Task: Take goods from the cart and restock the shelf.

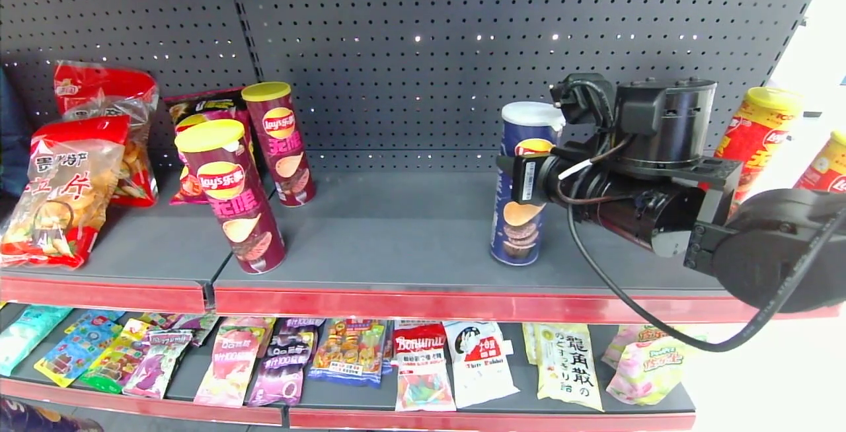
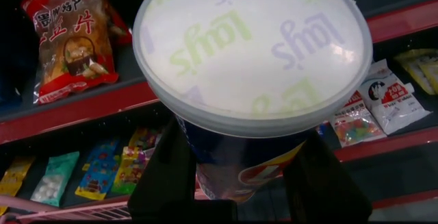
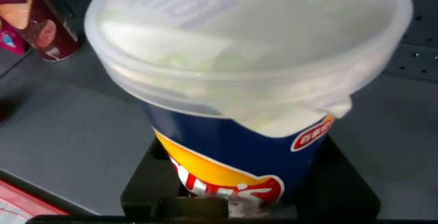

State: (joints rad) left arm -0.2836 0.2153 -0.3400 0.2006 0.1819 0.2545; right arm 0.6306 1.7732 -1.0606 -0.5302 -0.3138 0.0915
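Blue cylindrical chip can with a white plastic lid stands upright on your upper grey metal shelf. Your right claw is clamped around its middle. Your left claw is closed on a 2nd blue white-lidded chip can, held in front of the red-edged shelves.

One blue chip can (white lid) stands upright on the shelf; second can in left hand
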